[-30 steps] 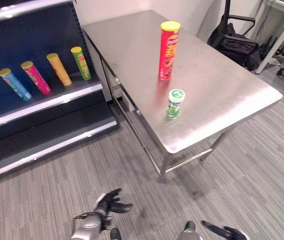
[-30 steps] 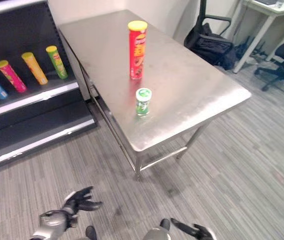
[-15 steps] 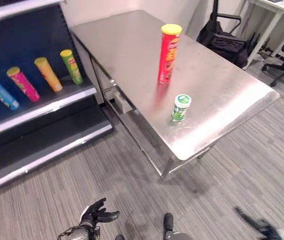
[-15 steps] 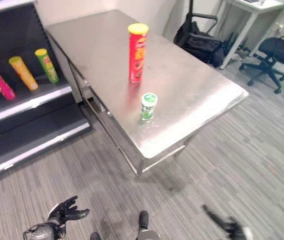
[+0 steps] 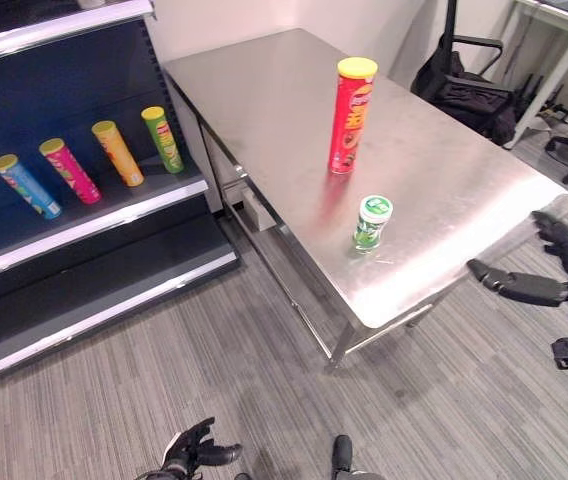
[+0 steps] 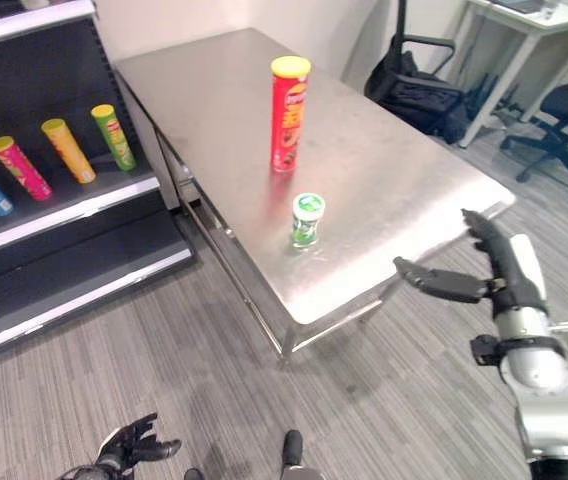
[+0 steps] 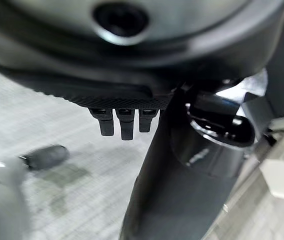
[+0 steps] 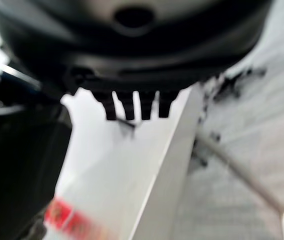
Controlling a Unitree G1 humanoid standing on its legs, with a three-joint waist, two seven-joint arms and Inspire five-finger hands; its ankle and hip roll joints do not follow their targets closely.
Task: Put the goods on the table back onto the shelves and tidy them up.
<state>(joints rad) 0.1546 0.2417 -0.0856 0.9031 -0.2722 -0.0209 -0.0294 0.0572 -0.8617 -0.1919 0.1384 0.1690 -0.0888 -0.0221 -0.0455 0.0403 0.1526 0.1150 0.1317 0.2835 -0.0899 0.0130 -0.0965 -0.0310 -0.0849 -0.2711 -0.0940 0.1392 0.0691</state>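
A tall red chip can with a yellow lid stands upright mid-table on the steel table. A short green can with a white lid stands closer to the front edge. My right hand hovers open off the table's front right corner, thumb pointing toward the green can, well apart from it. In the right wrist view its straight fingers reach over the table edge. My left hand hangs low over the carpet, fingers spread, holding nothing.
The dark shelf unit stands left of the table; on its middle shelf stand blue, pink, orange and green cans side by side. A black chair and a white desk stand behind the table.
My right hand has risen from near the floor to table height at the front right corner. The left hand stays low. The camera has shifted; the cans have not moved.
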